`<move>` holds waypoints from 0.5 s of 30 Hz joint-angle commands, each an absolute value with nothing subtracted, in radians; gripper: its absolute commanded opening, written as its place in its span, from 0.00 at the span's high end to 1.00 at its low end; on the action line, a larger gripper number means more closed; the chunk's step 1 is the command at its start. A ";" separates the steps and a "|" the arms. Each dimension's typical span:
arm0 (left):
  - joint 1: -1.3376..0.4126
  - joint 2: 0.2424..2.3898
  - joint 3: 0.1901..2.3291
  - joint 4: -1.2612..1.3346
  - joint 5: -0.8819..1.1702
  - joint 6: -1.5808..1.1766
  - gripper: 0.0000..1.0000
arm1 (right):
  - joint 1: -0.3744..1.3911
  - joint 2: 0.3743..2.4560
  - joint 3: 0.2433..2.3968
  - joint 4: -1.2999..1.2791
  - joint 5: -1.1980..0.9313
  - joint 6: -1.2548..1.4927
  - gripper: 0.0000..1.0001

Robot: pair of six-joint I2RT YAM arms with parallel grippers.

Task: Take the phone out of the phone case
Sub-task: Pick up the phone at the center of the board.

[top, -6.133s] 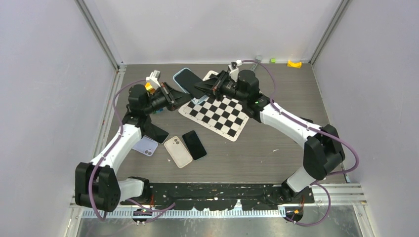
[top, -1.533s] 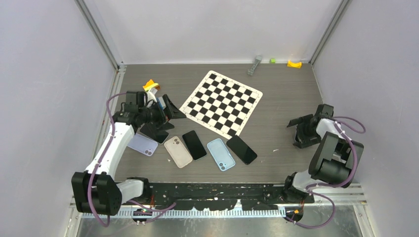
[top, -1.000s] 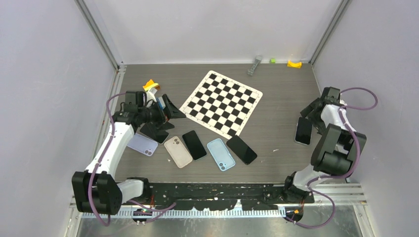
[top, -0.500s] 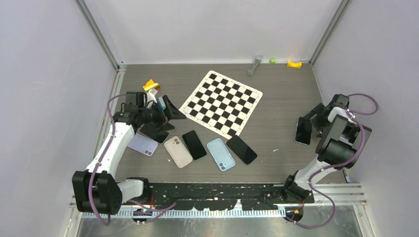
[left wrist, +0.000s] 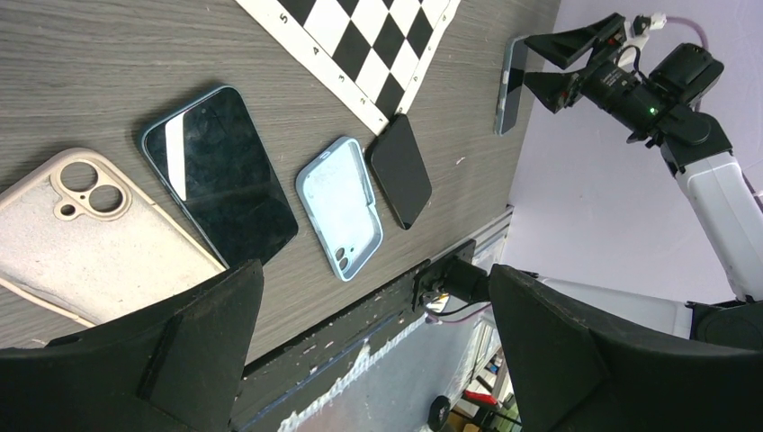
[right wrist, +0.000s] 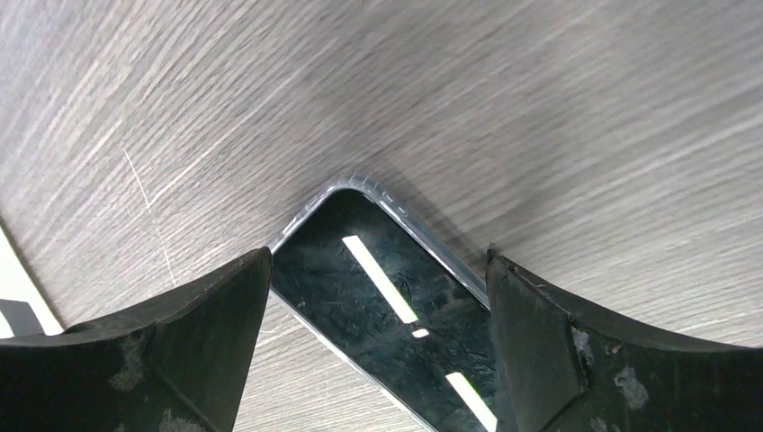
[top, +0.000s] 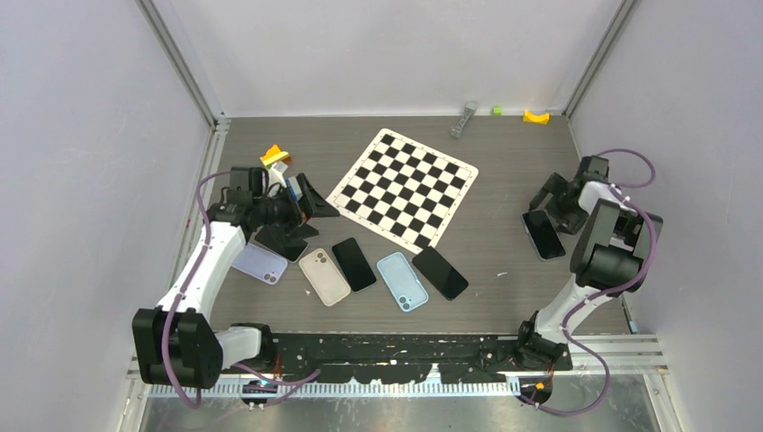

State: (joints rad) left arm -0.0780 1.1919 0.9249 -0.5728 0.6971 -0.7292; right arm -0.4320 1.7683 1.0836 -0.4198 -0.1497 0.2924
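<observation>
A phone in a clear case (right wrist: 396,297) sits between the fingers of my right gripper (right wrist: 378,256), whose jaws stand wide across its width, one on each long edge. In the top view this phone (top: 543,236) is at the right side of the table, under the right gripper (top: 546,214). The left wrist view shows it flat on the table. My left gripper (top: 306,219) hovers open at the left with nothing in it, above the row of phones and cases.
Near the front lie a purple case (top: 263,265), a beige case (top: 324,276), a black phone (top: 354,264), a light blue case (top: 401,281) and another black phone (top: 440,272). A checkerboard (top: 403,187) lies mid-table. Small grey (top: 463,119) and yellow (top: 536,115) items sit at the back.
The right gripper has swung the cased phone round and shifted it slightly left and back. The left arm has moved lower and opened its gripper.
</observation>
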 commanded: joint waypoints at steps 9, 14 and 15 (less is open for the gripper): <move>-0.071 1.181 0.925 -0.543 0.720 -0.726 0.00 | -0.305 1.841 1.099 -0.596 0.074 0.251 0.05; -0.071 1.178 0.922 -0.542 0.725 -0.727 0.00 | -0.376 1.776 1.082 -0.606 0.023 0.346 0.02; -0.072 1.177 0.921 -0.542 0.727 -0.728 0.00 | -0.394 1.764 1.074 -0.601 -0.003 0.375 0.01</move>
State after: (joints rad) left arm -0.0780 1.1938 0.9249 -0.5728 0.6987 -0.7292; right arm -0.3416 1.7935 1.1259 -0.4835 0.0147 0.2890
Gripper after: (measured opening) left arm 0.994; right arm 0.978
